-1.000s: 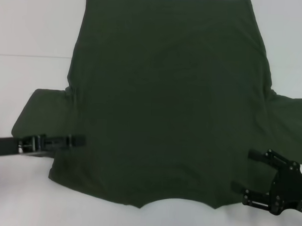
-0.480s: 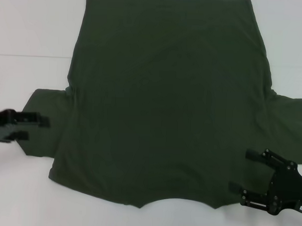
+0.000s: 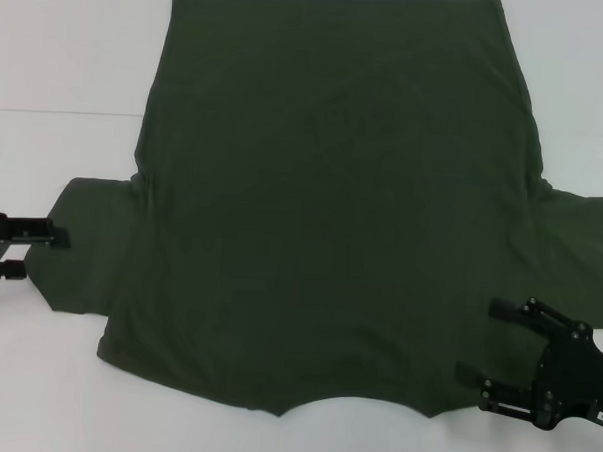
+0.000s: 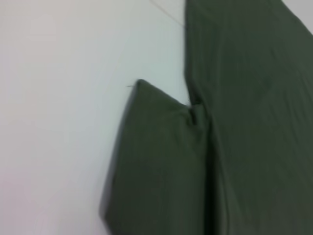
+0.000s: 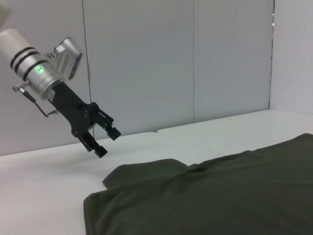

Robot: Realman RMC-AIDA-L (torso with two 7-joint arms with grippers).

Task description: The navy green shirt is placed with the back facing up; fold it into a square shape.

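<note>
Table (image 3: 49,55): white, it fills the head view, and I see it running under everything.
Navy green shirt (image 3: 332,207): spread flat, plain side up, across the centre of the head view; hem toward the top of the frame, neck notch at the bottom centre, 2 sleeves sticking out at mid-left and mid-right. No fold made yet, by my reading.
Handling: I judge it soft, light and limp, so it will sag and drag unless lifted at 2 points; I would pinch the sleeve edge and the shoulder seam.
Right gripper (image 3: 477,339): lower right of the head view, jaws spread wide, over the shirt's shoulder edge, gripping nothing.
Left gripper (image 3: 42,253): far left edge, mid-height, just beside the left sleeve tip, fingers parted, empty; it hangs above the table in the right wrist view.
</note>
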